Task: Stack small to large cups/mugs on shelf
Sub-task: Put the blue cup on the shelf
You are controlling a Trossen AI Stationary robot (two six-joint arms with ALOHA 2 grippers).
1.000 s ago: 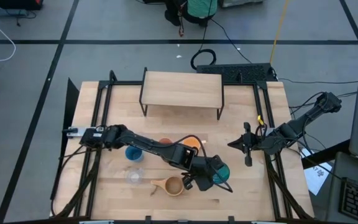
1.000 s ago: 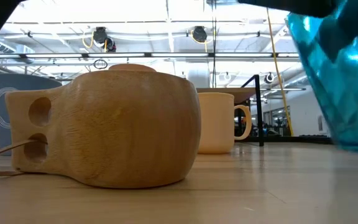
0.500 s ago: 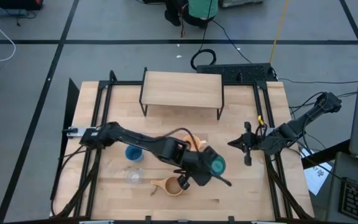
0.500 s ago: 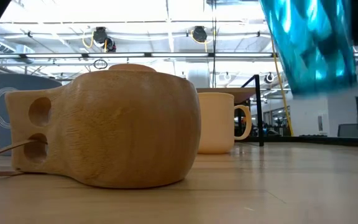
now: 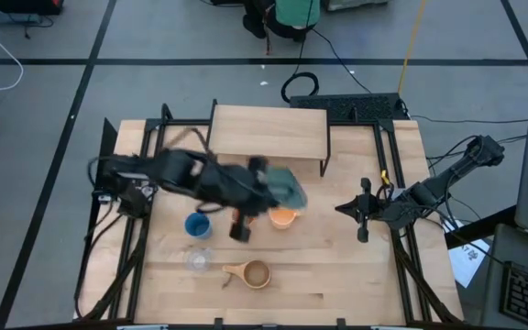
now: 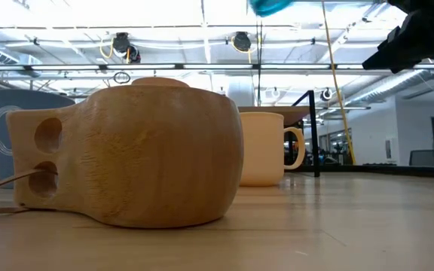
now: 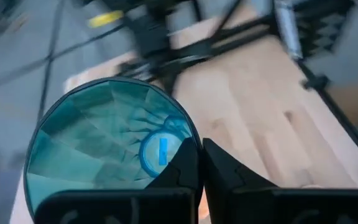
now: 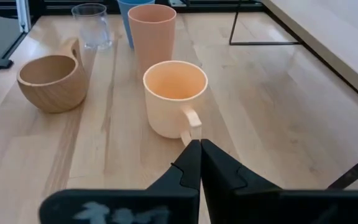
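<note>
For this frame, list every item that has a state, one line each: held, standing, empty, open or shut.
teal tumbler: held in the air by the left gripper, empty
left gripper: shut on the teal tumbler
right gripper: shut, empty, at the table's right side
orange mug: upright on the table, empty
wooden cup: upright, empty
clear glass: upright
blue cup: upright
orange-brown tumbler: upright
shelf: nothing on it
</note>
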